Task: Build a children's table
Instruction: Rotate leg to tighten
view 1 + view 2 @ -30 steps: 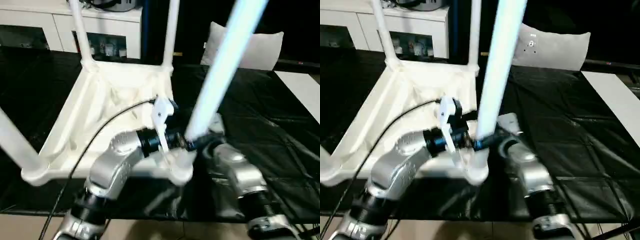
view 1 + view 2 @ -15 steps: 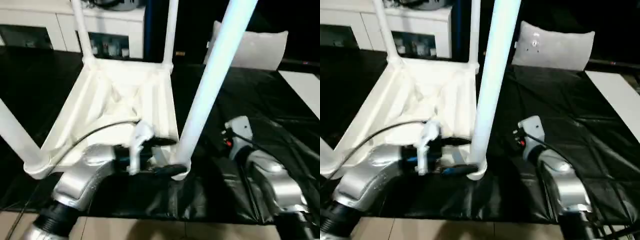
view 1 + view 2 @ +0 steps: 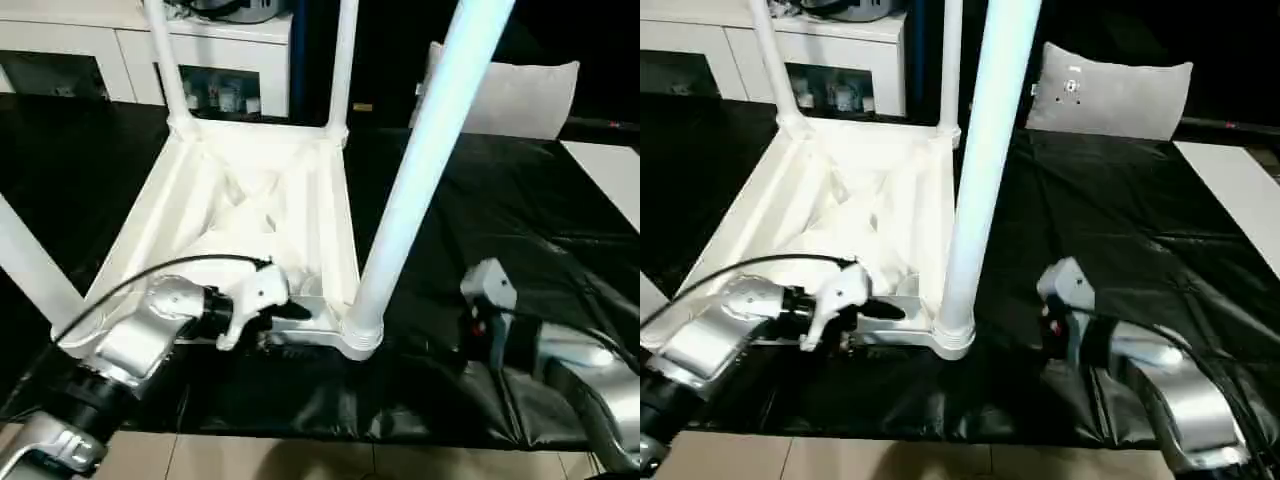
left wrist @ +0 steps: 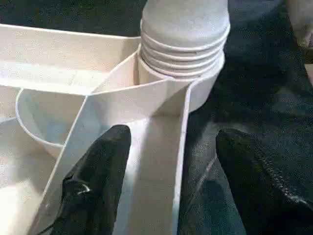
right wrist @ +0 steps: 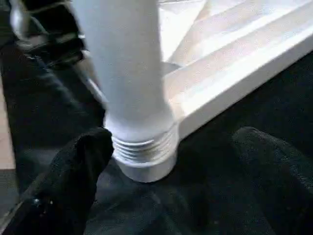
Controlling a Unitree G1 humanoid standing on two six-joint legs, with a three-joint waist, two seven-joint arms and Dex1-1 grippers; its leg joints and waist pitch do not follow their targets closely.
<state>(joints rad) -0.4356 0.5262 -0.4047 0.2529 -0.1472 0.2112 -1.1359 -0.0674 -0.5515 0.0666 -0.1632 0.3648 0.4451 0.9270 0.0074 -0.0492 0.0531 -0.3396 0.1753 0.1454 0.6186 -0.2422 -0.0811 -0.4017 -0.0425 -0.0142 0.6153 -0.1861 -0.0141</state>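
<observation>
We see a smooth white plastic table top [image 3: 250, 210], ribbed leg [image 5: 132, 93], on creased glossy black bench cover [image 3: 1120, 230].

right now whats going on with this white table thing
A humanoid robot is building a children's table. The white table top lies upside down on a black sheet, with legs standing up from its corner sockets. The nearest leg sits in its socket with thread rings showing at the base. The left gripper is open, its fingers either side of the top's edge wall beside that socket. The right gripper is open, close to the leg's base, not gripping it.
</observation>
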